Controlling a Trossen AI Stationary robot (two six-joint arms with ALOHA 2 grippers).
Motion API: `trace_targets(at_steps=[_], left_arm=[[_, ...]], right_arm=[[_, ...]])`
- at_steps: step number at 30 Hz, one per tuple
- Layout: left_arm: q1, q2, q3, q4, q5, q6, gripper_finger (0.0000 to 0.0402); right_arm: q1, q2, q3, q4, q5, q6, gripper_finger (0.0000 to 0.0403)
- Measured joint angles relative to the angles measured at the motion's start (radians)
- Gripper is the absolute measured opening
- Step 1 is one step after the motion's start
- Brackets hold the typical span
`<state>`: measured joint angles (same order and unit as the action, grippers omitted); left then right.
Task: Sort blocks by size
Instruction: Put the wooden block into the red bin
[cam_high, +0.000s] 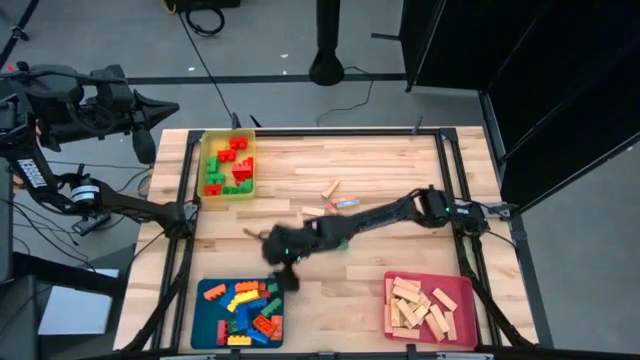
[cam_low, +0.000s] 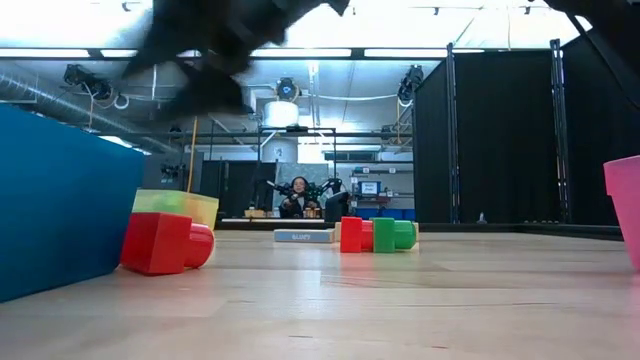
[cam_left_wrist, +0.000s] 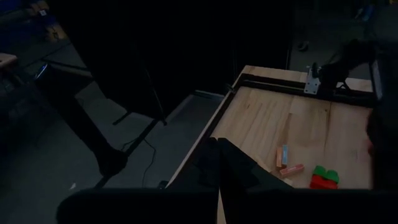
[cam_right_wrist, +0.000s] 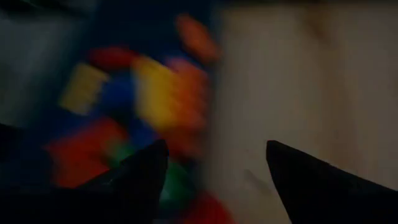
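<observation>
High view: most blocks (cam_high: 243, 308) are already sorted into the blue tray (cam_high: 208, 325), yellow tray (cam_high: 249, 141) and pink tray (cam_high: 468, 291), with a few wooden bars (cam_high: 330, 188) and a red-green brick (cam_left_wrist: 323, 177) loose mid-table. The right gripper (cam_high: 284, 268) sits at the blue tray's top edge, fingers apart and nothing between them, so probably just dropping one off, though it's blurry. Left gripper (cam_high: 158, 105) is parked off the table's far-left corner, clenched and empty. Next up: reach for a loose bar.
</observation>
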<state>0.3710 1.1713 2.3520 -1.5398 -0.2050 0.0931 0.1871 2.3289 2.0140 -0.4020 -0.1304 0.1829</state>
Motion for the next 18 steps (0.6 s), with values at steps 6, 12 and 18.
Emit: trace_targets(at_steps=[6, 12, 18], left_arm=[[0.0, 0.0, 0.0, 0.0, 0.0, 0.004, 0.0002], [0.0, 0.0, 0.0, -0.001, 0.0, 0.031, 0.0002], [0.0, 0.0, 0.0, -0.005, 0.001, 0.058, 0.0002]], right_arm=[[-0.068, -0.033, 0.0, -0.475, 0.2, -0.02, 0.0272], [-0.156, -0.024, -0.004, -0.588, 0.263, -0.097, 0.0289], [-0.239, -0.023, -0.005, -0.563, 0.311, -0.164, 0.0324]])
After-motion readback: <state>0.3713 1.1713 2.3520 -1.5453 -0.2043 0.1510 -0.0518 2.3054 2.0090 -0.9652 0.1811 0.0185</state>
